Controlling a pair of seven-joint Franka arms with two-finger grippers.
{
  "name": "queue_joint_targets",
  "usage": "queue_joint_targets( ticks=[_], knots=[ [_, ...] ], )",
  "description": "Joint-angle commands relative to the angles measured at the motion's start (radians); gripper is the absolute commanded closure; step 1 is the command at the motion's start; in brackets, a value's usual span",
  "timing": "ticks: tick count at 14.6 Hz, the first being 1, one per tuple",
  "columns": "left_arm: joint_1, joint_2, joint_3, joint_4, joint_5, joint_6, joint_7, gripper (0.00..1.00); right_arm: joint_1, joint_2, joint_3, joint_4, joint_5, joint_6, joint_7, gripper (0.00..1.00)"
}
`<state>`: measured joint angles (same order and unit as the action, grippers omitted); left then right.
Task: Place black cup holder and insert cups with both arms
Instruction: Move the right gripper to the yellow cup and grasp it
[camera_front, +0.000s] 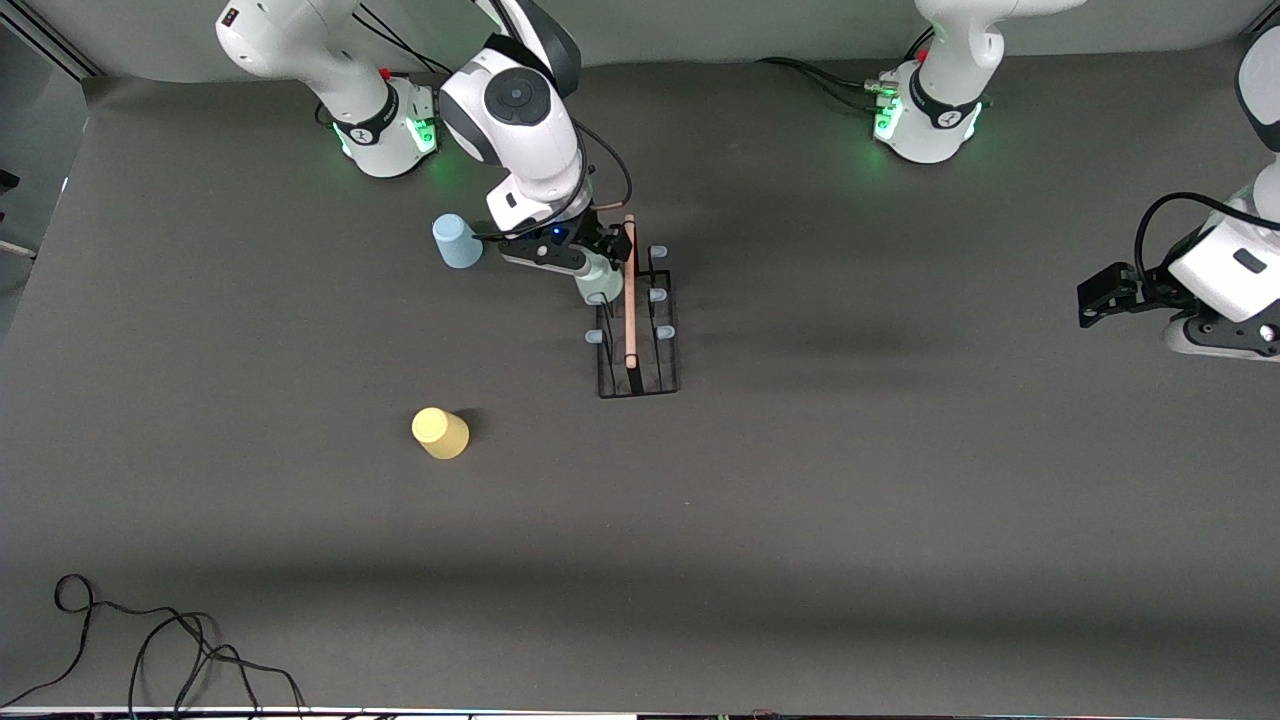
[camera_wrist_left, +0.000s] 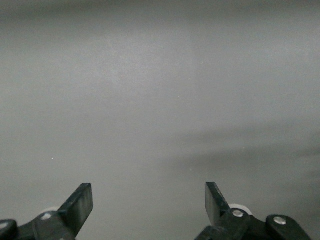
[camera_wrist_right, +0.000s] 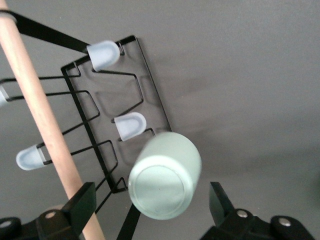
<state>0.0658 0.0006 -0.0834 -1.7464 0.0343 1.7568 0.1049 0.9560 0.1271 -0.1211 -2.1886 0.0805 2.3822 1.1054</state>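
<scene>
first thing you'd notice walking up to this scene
The right gripper, jaws open, sits at the black cup holder mid-table, with the pale green cup on a peg between the jaws. The pale blue cup stands beside that arm, the yellow cup nearer the front camera. The left gripper waits open at its own end of the table.

My right end effector (camera_wrist_right: 150, 207) hangs over the black cup holder (camera_wrist_right: 107, 125) with its two black fingers (camera_wrist_right: 80, 205) spread wide, and the pale green cup (camera_wrist_right: 165, 175) sits upside down between them, its flat base facing me, touching neither finger. The cup is tilted on the holder's outer row, just beside a pale blue-tipped peg (camera_wrist_right: 129, 125) and two more such pegs show along the wire. The light wooden rod handle (camera_wrist_right: 42, 120) runs slantwise past one finger, above the grey table (camera_wrist_right: 240, 80).
</scene>
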Motion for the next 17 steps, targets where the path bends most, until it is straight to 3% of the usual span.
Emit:
queue_joint_targets(
  ticks=[1,4,9,11,14,17],
  knots=[
    [-0.001,0.002,-0.001,0.015,0.001,-0.023,-0.001,0.0,0.004,-0.059,-0.07,0.025,-0.002,-0.05,-0.063,0.01],
    [-0.003,0.002,-0.001,0.015,0.001,-0.023,-0.001,0.0,0.004,-0.072,-0.214,0.094,0.008,-0.205,-0.278,0.0],
    [-0.006,0.002,-0.001,0.015,0.002,-0.023,-0.001,0.0,0.001,-0.037,-0.489,0.099,0.015,-0.186,-0.67,0.0],
    [-0.008,0.001,-0.006,0.016,0.001,-0.025,-0.005,0.0,-0.006,0.003,-0.56,0.098,0.089,-0.164,-0.804,0.0],
    [-0.011,0.001,-0.007,0.015,0.002,-0.025,-0.034,0.0,-0.071,0.1,-0.588,0.102,0.289,-0.117,-0.991,0.0],
    [-0.011,0.001,-0.007,0.015,0.002,-0.025,-0.034,0.0,-0.082,0.221,-0.588,0.108,0.329,-0.006,-1.047,0.0]
  ],
)
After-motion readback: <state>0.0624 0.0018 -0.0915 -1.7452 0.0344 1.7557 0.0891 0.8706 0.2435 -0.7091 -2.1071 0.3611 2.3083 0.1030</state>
